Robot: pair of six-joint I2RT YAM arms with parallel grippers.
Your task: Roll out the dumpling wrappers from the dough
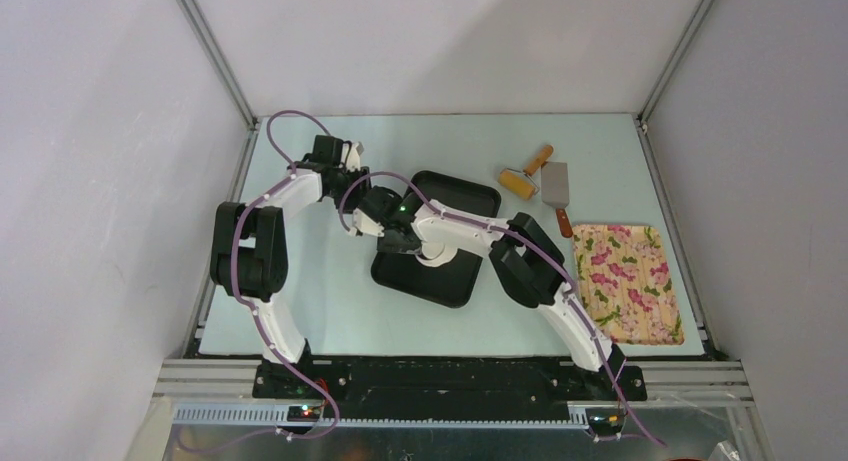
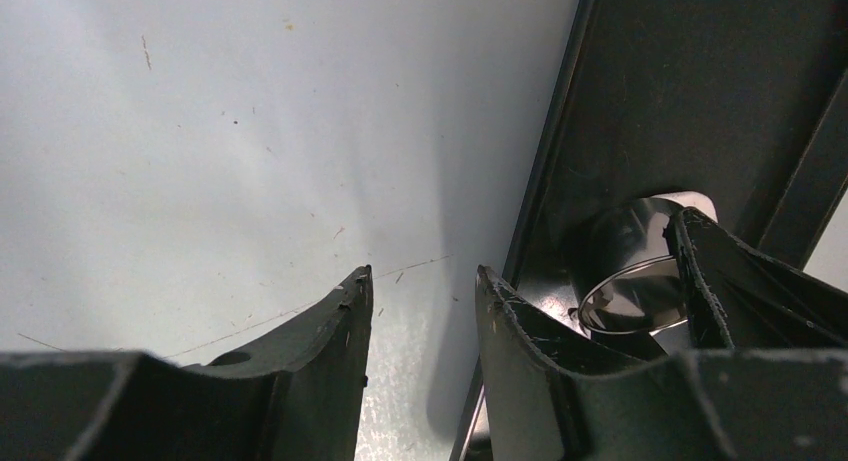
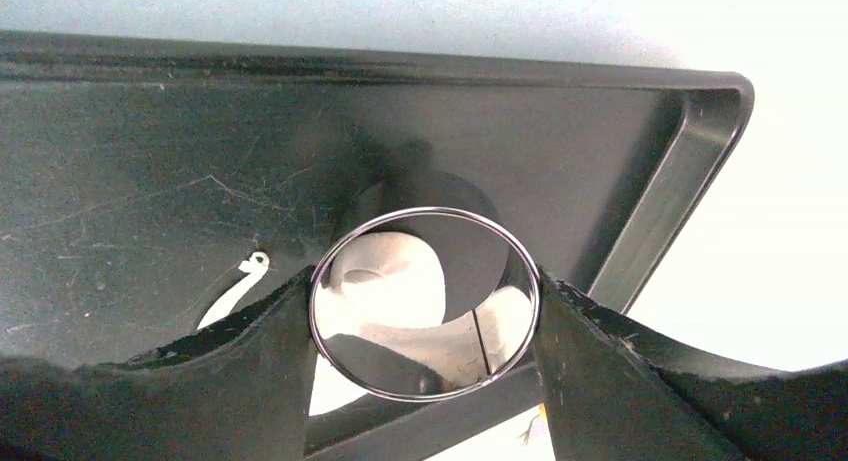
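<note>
Dough [image 3: 385,281] under steel cup [image 3: 505,321], right tool [image 3: 422,286] clasping cup

I count one black tray [image 1: 462,191], one steel cup [image 3: 472,253], one dough lump [image 3: 385,278], one roller [image 1: 518,184], one spatula [image 1: 556,185], one floral mat [image 1: 626,283].

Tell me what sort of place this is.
Likely a robot lab's enclosed test cell, staged for kitchen work: plain white walls on aluminium posts, and a table holding a tray, roller and spatula.
</note>
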